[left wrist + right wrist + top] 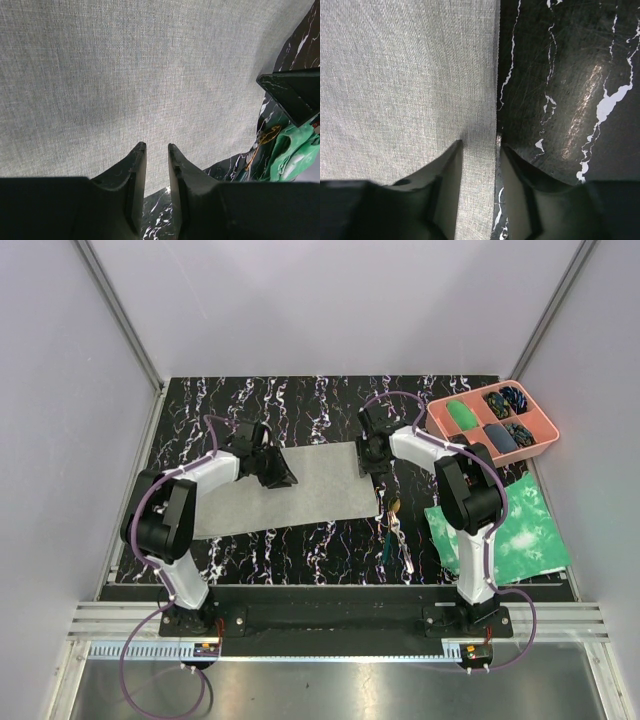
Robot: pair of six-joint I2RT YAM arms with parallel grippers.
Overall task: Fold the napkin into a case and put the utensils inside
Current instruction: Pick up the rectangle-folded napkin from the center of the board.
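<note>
Straddling the right hem of the napkin (300, 490) lying flat on the counter (300, 545), right jaws apart, left jaws narrowly apart over the cloth, and a shallow bite could slip mid-fold.

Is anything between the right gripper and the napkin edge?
Nothing visible. The right gripper straddles the napkin's right edge: one finger over cloth, the other over the black marbled tabletop.

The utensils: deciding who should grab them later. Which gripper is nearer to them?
Right. The right gripper sits at the right edge of the napkin, just beyond the utensils. The left gripper is over the napkin, near its middle, farther away.
</note>
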